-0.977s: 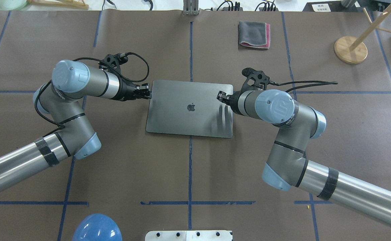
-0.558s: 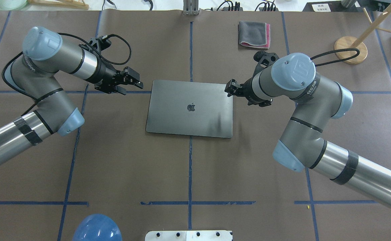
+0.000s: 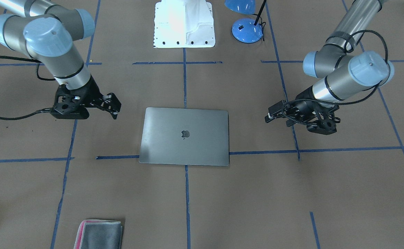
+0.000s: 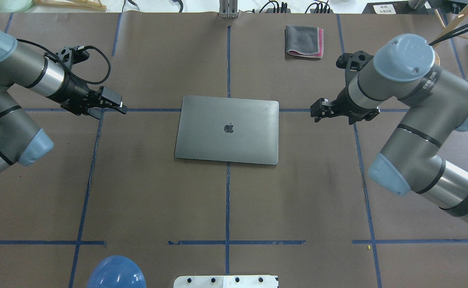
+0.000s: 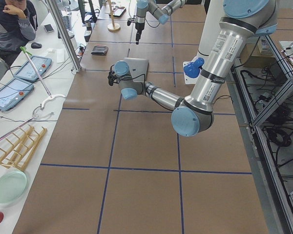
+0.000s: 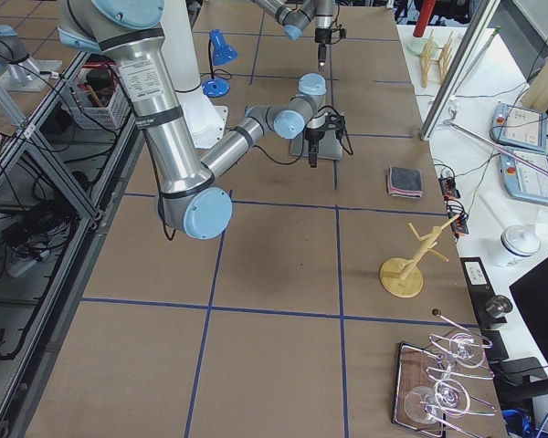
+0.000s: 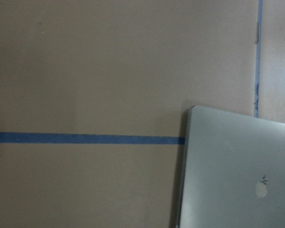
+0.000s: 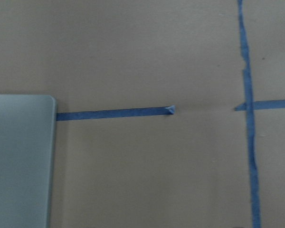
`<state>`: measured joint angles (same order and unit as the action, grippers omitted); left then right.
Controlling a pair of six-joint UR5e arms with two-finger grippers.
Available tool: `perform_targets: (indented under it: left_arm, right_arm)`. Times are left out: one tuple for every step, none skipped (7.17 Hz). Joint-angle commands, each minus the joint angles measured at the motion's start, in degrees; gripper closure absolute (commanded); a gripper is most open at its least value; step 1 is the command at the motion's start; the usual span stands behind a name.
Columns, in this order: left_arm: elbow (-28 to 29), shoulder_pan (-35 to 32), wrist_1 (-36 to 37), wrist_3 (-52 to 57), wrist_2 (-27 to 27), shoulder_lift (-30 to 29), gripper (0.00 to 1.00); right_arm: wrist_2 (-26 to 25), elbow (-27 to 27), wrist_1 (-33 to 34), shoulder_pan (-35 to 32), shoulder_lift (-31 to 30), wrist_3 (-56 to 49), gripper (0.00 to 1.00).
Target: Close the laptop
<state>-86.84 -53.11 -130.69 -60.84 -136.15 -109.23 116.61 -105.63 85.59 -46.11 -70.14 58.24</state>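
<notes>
The space-grey laptop point(image 4: 227, 130) lies shut and flat at mid-table, apple logo up; it also shows in the front view point(image 3: 184, 136), the left wrist view point(image 7: 237, 171) and the right wrist view point(image 8: 19, 156). My left gripper point(image 4: 113, 105) hovers well to the laptop's left, clear of it, and its fingers look open and empty; in the front view it is on the right point(image 3: 272, 116). My right gripper point(image 4: 318, 111) hovers beyond the laptop's right edge, apart from it, and also looks open and empty point(image 3: 113, 107).
A folded grey cloth with a pink edge point(image 4: 304, 41) lies at the far side. A wooden stand point(image 4: 419, 60) is at the far right. A blue lamp point(image 4: 115, 274) and the white robot base point(image 3: 184, 24) are at the near edge. Blue tape lines cross the brown table cover.
Both arms have pulled back from the shut laptop, the left to the left and the right to the right. The laptop has not moved.
</notes>
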Motion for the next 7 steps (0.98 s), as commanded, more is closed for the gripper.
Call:
perform_targets:
  left_arm:
    - [-6.12, -5.39, 13.29, 20.05, 0.10, 6.20, 0.01]
    - [-8.24, -9.34, 19.18, 30.15, 0.36, 9.09, 0.01]
    - [-9.30, -14.17, 26.20, 42.44, 0.36, 10.86, 0.01]
    - [-8.97, -20.22, 34.28, 54.57, 0.27, 11.06, 0.01]
    - [-9.14, -25.24, 46.02, 65.30, 0.45, 10.88, 0.01]
    - [-8.97, -29.73, 52.40, 72.02, 0.36, 11.23, 0.01]
    - [-8.44, -33.34, 53.51, 72.53, 0.10, 14.37, 0.01]
  right_arm:
    - [4.23, -1.68, 0.81, -6.15, -6.57, -12.92, 0.01]
    - [5.98, -2.03, 0.89, -9.31, -9.38, -18.89, 0.01]
    - [8.35, -2.03, 0.89, -13.69, -12.28, -26.00, 0.01]
    - [9.50, -1.95, 0.98, -17.65, -15.35, -33.21, 0.01]
    - [11.25, -1.69, 0.98, -22.31, -18.86, -41.89, 0.01]
    - [12.92, -1.42, 1.07, -26.79, -22.46, -49.46, 0.01]
    - [16.07, 0.23, 1.77, -31.62, -25.11, -57.37, 0.01]
